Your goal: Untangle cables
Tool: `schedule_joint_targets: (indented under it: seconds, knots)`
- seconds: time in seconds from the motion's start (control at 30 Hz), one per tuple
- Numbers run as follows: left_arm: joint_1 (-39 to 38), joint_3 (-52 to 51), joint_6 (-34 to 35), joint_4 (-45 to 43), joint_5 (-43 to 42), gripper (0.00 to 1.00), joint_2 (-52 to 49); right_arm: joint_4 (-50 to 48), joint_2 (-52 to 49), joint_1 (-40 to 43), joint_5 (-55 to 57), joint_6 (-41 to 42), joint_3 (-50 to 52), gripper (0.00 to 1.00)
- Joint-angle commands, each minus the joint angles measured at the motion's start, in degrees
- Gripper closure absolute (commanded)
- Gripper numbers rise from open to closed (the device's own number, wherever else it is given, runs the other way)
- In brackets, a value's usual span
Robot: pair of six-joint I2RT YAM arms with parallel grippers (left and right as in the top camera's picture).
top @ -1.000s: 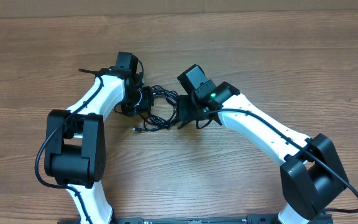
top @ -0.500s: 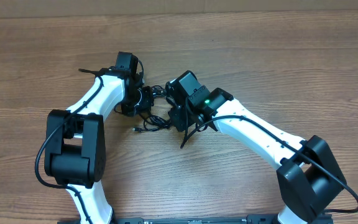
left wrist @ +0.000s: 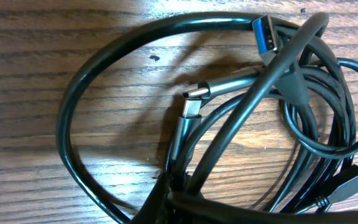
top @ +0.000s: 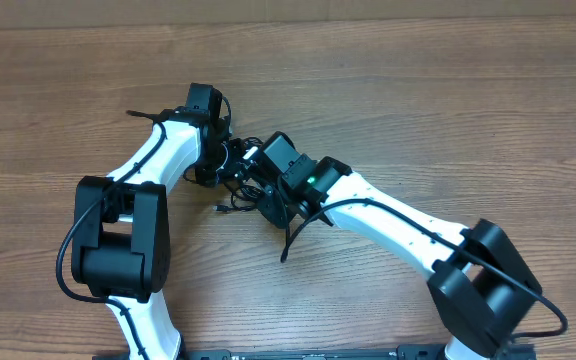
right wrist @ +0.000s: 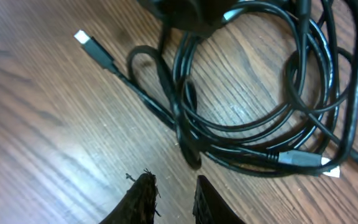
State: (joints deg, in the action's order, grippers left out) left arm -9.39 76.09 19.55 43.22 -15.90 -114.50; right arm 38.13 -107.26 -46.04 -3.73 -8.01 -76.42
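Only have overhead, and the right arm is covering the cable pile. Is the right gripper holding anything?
Observer: No. The right wrist view shows the right gripper with its fingers slightly apart and nothing between them. The cables lie beyond the tips.
Operator: Any loose ends?
Observer: One white-tipped plug lies out on the table, clear of the coil.
Operator: Left side?
Observer: The left wrist view shows two silver plug tips side by side inside a big cable loop.
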Motion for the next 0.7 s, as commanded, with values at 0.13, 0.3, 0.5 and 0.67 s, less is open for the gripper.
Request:
schedule_joint_targets:
  seconds: [0.13,0.3,0.5,0.67]
  knots:
    - [-0.4,-0.3,0.2,-0.2,-0.2,0.96,0.3,-3.5,-3.4,0.1,2.4,-3.0,0.4,0.77]
    - [-0.4,-0.3,0.2,-0.2,-0.2,0.96,0.3,-3.4,-3.5,0.1,2.4,-3.0,0.3,0.93]
    - [-0.4,-0.3,0.2,-0.2,-0.2,0.96,0.3,-2.3,-1.9,0.1,2.3,-2.7,-0.9,0.96]
    - [-0.4,-0.3,0.2,-0.2,3.5,0.96,0.3,1.0,3.1,0.5,2.4,-1.0,-4.7,0.96]
